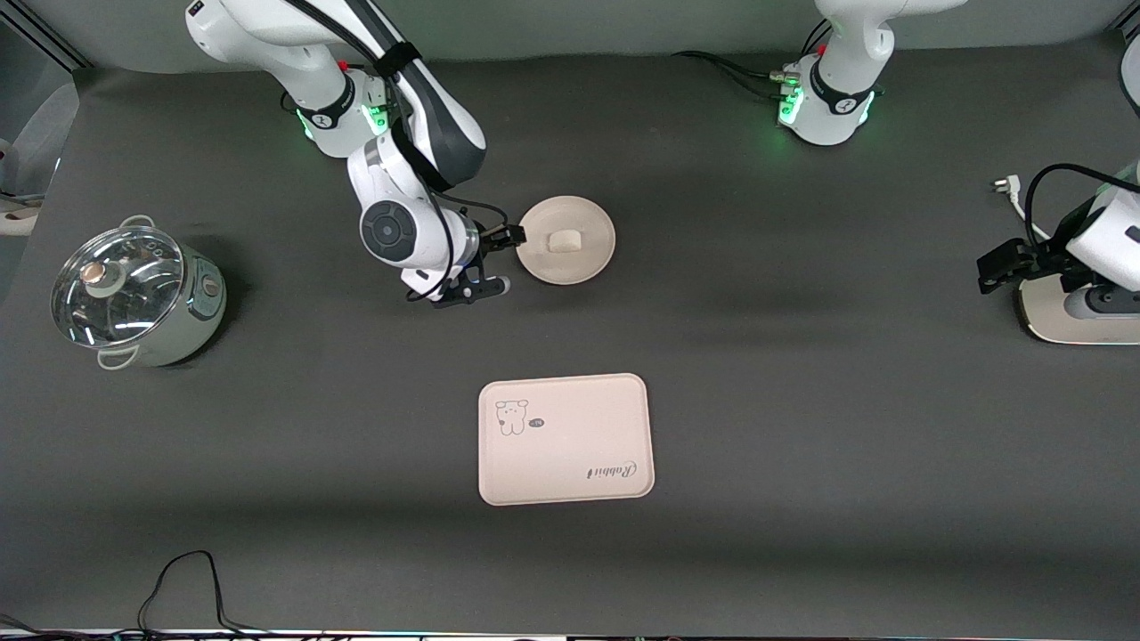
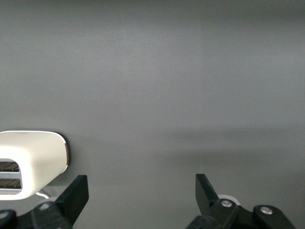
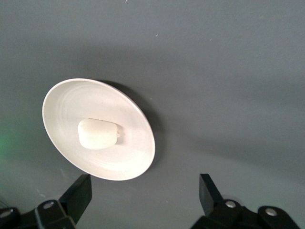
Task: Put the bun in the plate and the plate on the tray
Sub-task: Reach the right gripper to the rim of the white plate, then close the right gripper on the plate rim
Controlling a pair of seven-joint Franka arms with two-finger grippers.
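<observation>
Bun (image 1: 565, 241) sits in the plate (image 1: 543, 267) already, so that step looks done. Right gripper (image 1: 482, 287) hovers just beside the plate's rim, fingers spread, holding nothing. Next it must grip the rim and carry it to the tray (image 1: 565, 440). Left gripper (image 1: 1002, 270) waits open over the worktop (image 1: 802, 356), near a toaster (image 1: 1082, 316).

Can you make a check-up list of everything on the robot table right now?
Surface: dark grey table, flat cloth cover.
Job's things: bun lies in the plate; tray bare, nearer the front camera than the plate.
Clutter: lidded pot at the right arm's end; white toaster at the left arm's end.
Grippers: right gripper open, beside the plate; left gripper open, waiting over the toaster end.
Cables: black cable at the table's near edge; plug and cord near the toaster.
Surroundings: pale wall behind the table, whitish objects beyond its left edge.
</observation>
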